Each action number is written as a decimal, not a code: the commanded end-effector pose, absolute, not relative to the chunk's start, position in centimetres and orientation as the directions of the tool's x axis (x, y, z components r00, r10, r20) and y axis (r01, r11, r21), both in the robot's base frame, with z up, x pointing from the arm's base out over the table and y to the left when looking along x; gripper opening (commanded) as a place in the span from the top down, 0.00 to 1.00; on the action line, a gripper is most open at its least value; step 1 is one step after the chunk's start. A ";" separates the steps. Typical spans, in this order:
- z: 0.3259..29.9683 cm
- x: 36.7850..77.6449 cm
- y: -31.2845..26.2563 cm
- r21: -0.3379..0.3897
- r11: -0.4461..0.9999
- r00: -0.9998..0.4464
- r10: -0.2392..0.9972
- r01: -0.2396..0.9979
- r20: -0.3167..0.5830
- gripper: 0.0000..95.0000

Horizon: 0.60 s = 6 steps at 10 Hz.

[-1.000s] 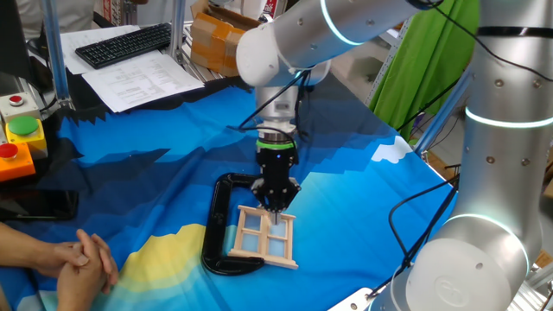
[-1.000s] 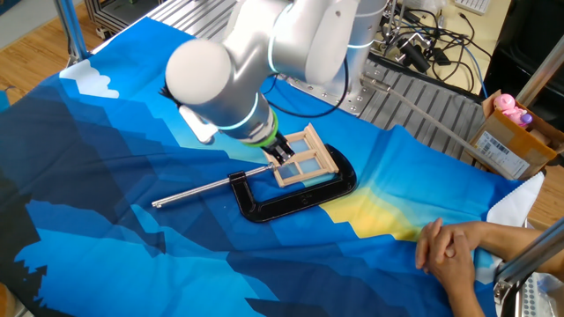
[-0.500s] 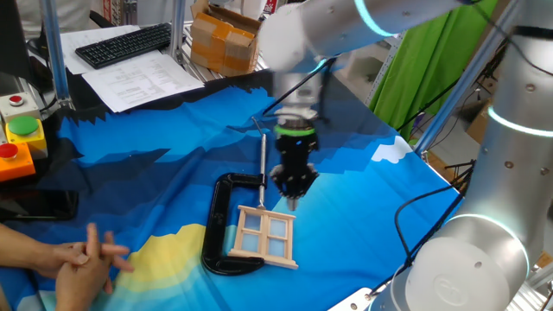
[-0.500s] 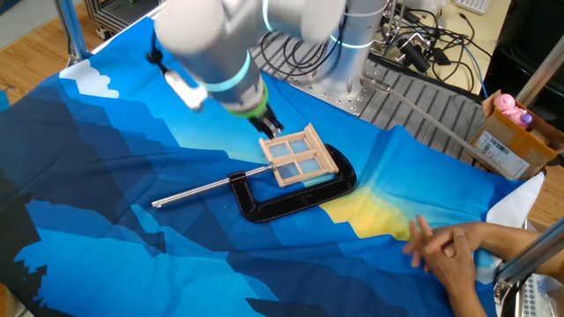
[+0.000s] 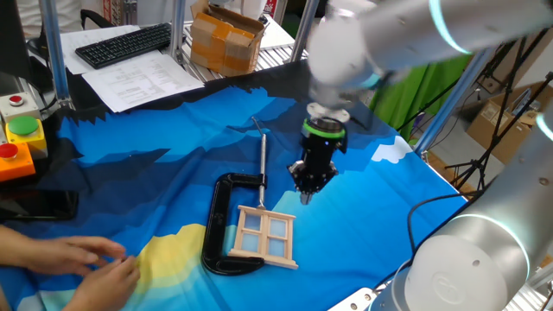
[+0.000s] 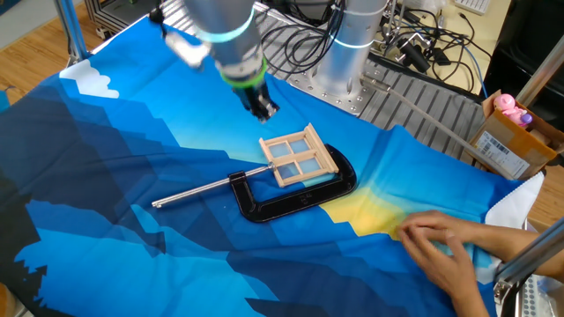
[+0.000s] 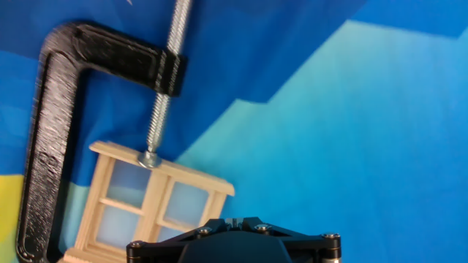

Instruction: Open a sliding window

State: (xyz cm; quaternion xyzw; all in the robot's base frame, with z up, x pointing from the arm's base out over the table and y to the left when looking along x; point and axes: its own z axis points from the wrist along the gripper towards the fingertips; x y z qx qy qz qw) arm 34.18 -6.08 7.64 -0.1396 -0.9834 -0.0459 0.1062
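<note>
The sliding window [image 5: 263, 236], a small light wood frame with four bluish panes, lies flat on the blue cloth, held in a black C-clamp [image 5: 216, 226]. It also shows in the other fixed view [image 6: 300, 156] and in the hand view [image 7: 153, 201]. My gripper [image 5: 308, 192] hangs above the cloth beyond the window's far right corner, apart from it. Its fingers are together and hold nothing. In the other fixed view the gripper [image 6: 263, 110] is up and left of the window. In the hand view only the gripper's black base and closed tips [image 7: 232, 221] show.
The clamp's metal screw rod [image 5: 262, 160] points away from the window. A person's hands [image 5: 86, 259] rest on the cloth's near left edge. A button box [image 5: 17, 138], a keyboard [image 5: 121, 43] and a cardboard box [image 5: 225, 34] lie beyond the cloth.
My gripper has lifted off the window's top edge and moved away to the right and back. The window and clamp have stayed put. The person's hands have unclasped and shifted.
</note>
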 end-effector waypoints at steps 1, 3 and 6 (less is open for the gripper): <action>6.2 34.6 -4.9 0.090 0.961 -0.959 0.246 0.260 0.143 1.00; 5.0 34.8 -3.9 0.083 0.963 -0.959 0.245 0.258 0.143 1.00; 4.5 34.8 -3.7 0.086 0.963 -0.957 0.239 0.255 0.164 1.00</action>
